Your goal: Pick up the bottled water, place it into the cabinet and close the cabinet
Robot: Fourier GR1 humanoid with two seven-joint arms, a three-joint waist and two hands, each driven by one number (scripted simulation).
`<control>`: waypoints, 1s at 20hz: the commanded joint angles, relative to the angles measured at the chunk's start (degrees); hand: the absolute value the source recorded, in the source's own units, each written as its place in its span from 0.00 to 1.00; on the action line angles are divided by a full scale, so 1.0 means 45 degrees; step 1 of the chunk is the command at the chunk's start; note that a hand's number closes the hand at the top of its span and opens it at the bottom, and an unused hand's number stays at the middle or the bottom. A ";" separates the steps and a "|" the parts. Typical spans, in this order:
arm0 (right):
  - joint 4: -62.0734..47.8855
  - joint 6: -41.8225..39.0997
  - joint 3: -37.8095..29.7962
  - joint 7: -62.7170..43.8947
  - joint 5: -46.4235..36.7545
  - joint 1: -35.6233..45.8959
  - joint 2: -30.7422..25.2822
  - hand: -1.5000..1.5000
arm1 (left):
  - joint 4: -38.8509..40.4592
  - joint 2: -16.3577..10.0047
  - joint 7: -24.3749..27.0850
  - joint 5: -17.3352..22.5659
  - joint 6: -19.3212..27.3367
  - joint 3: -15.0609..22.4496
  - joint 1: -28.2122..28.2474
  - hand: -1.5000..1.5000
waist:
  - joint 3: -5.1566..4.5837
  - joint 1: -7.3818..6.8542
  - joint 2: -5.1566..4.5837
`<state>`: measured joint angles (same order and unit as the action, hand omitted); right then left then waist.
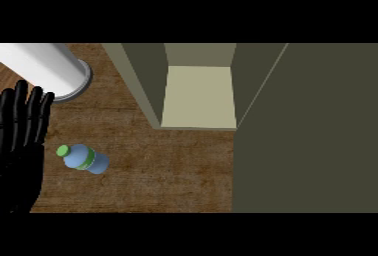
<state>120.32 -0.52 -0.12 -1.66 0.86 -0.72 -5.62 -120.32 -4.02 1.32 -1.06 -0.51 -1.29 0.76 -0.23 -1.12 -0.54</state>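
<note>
The bottled water (86, 158), pale blue with a green cap and green band, stands on the wooden counter (162, 175) at the lower left. The cabinet (198, 97) stands behind it, its inside pale and bare, its dark olive door (306, 130) swung open and filling the right side of the view. My left hand (21, 135) rests at the left edge, fingers straight and pointing up, a short way left of the bottle and not touching it. My right hand does not show.
A white cylinder (46, 67) on a grey round base stands at the upper left, just above my left hand. The open door covers the counter's right half.
</note>
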 commanded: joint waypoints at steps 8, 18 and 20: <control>0.1699 -0.1776 0.1000 -0.0839 0.1847 -0.3019 -0.0065 0.00 | -0.1594 0.0736 -0.1982 0.3150 0.0383 -0.2063 0.2521 0.00 | 0.0052 0.0180 0.0255; 0.4531 -0.2613 0.1307 -0.0855 0.2118 -0.5967 -0.0065 0.00 | -0.5280 0.0622 -0.3740 0.4810 0.0710 -0.2103 0.5009 0.00 | 0.0056 0.0289 0.0164; 0.5667 -0.2956 0.0610 -0.1637 0.3427 -0.6638 -0.0536 0.00 | -0.5380 0.0885 -0.2748 0.4809 0.0257 -0.1894 0.6267 0.00 | 0.0051 0.0260 0.0196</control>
<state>137.81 -12.23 2.49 -6.78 12.68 -24.56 -7.83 -136.50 -0.62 -9.26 17.05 0.49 -9.86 24.48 -0.01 -0.07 0.30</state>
